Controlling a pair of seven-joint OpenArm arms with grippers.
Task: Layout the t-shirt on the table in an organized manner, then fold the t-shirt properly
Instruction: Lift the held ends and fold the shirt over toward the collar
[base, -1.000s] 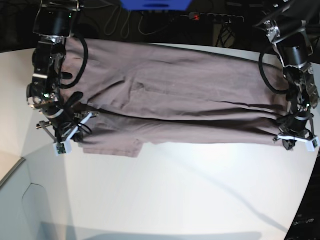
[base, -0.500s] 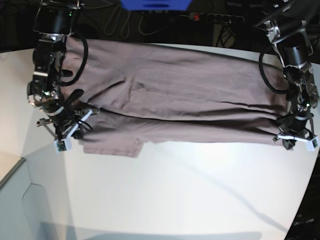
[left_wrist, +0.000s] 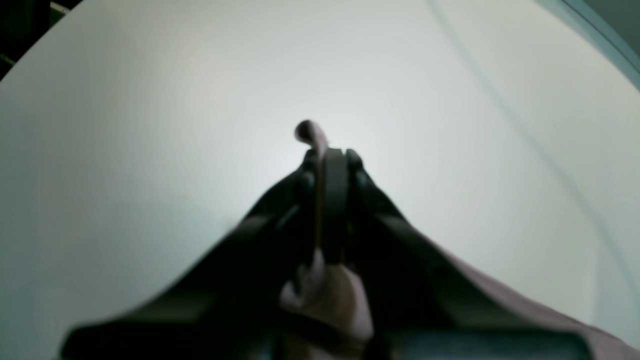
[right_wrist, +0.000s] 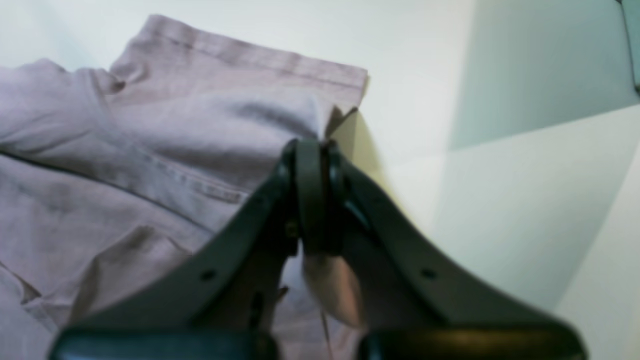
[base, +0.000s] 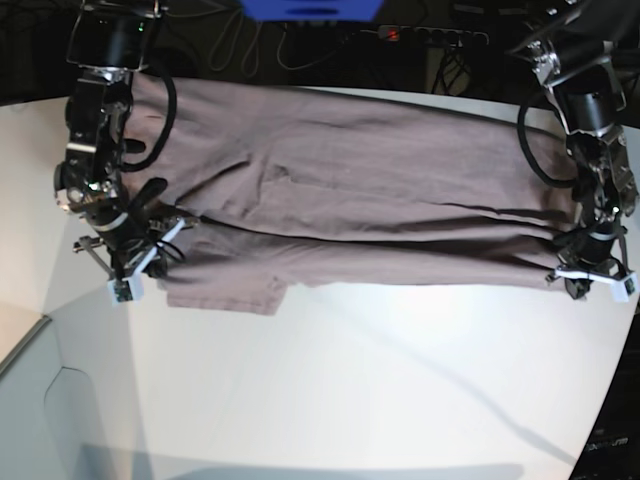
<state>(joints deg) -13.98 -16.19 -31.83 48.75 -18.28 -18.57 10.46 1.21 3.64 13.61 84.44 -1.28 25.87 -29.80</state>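
T-shirt is stretched across the table, pinched by left gripper and right gripper; folding appears barely begun.

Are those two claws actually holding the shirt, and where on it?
Yes. The right gripper pinches the t-shirt by its edge near the sleeve; the left gripper pinches the edge at the opposite end.

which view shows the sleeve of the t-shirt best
The right wrist view: the sleeve shows large, hem and seam clear, by the right gripper. The base view shows it small on the table. The left wrist view shows only pinched fabric.
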